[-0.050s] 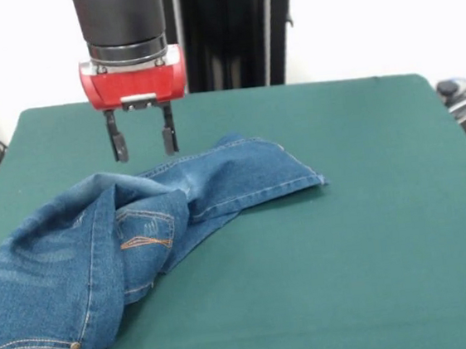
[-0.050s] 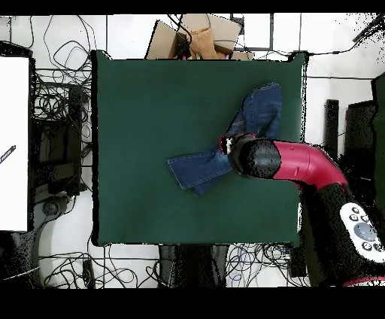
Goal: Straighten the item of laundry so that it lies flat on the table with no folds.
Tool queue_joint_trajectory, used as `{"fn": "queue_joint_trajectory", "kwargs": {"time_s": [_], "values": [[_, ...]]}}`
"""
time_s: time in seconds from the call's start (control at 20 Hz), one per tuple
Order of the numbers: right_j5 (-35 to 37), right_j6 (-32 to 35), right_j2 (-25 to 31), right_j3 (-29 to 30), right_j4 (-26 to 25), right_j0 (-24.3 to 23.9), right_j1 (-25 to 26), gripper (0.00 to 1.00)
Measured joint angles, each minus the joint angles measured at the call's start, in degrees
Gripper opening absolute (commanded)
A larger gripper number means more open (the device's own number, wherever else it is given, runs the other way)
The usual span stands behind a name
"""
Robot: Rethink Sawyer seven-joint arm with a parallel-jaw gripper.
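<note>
Jeans (image 1: 124,244) crumpled on tabletop (image 1: 373,235), front view: waistband bunched at near edge toward 8 o'clock, upper part folded over itself, one leg stretched flat toward 3 o'clock. Long axis roughly 8 to 2 o'clock. Gripper (image 1: 142,142) beyond, above fold's far edge; denim lies at 6 o'clock from tips. Fingers (image 1: 117,145) apart, empty, pointing straight down. Arm vertical, wrist upright over cloth.
</note>
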Motion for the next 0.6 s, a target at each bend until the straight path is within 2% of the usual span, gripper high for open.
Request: {"fn": "queue_joint_trajectory", "kwargs": {"time_s": [0.6], "values": [[-6.2, 0.0, -4.2, 6.7, 0.0, 3.8, -1.3, 1.00]]}}
